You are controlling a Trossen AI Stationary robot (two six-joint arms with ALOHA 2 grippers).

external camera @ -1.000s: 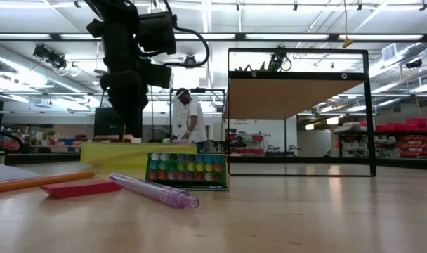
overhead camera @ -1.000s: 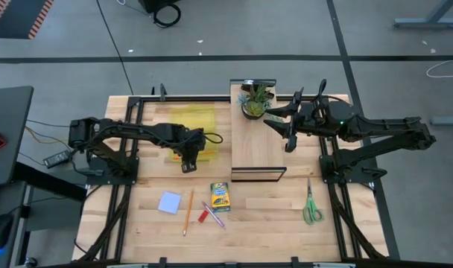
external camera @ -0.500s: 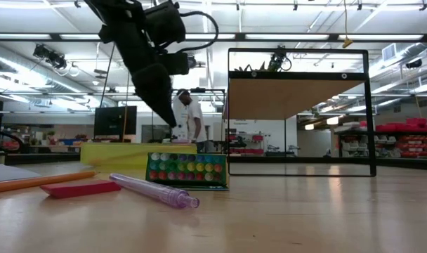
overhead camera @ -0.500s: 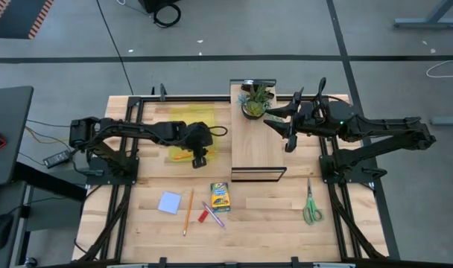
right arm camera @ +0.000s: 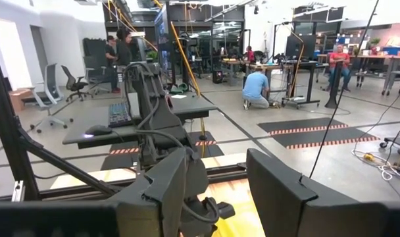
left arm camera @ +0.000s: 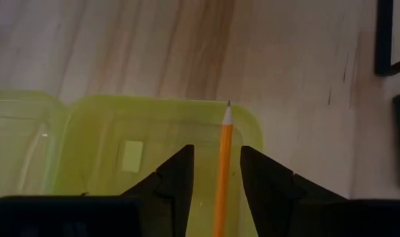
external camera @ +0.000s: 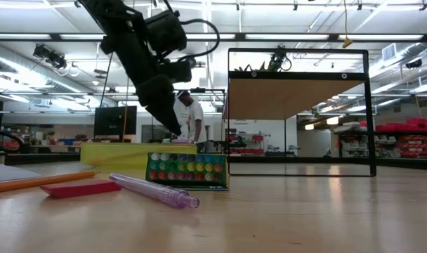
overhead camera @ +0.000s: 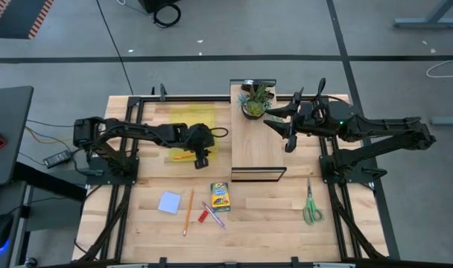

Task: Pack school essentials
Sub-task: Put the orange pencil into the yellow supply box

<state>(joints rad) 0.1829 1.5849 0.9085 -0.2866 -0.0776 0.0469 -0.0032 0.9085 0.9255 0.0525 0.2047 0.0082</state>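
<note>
A yellow-green see-through case (overhead camera: pixel 191 126) lies open on the table's left far part. One orange pencil (left arm camera: pixel 222 164) lies inside it, tip toward the case's rim. My left gripper (left arm camera: pixel 216 150) hovers open over the case (left arm camera: pixel 147 138), a finger on either side of the pencil without touching it; it shows slanting in the low view (external camera: pixel 175 126). On the near part of the table lie the second pencil (overhead camera: pixel 188 211), pale blue notepad (overhead camera: pixel 169 202), crayon box (overhead camera: pixel 220 196), red eraser (overhead camera: pixel 203 216) and scissors (overhead camera: pixel 311 205). My right gripper (overhead camera: pixel 290 141) waits open above the wooden board.
The light wooden board with a black frame (overhead camera: pixel 258 141) stands right of the case, with a potted plant (overhead camera: pixel 255 100) at its far end. A purple pen (overhead camera: pixel 215 214) lies beside the red eraser. People stand in the room behind the table.
My left gripper has swung a little toward the table's right over the case and tipped from a slight slant to a greater one. The right arm has kept still.
</note>
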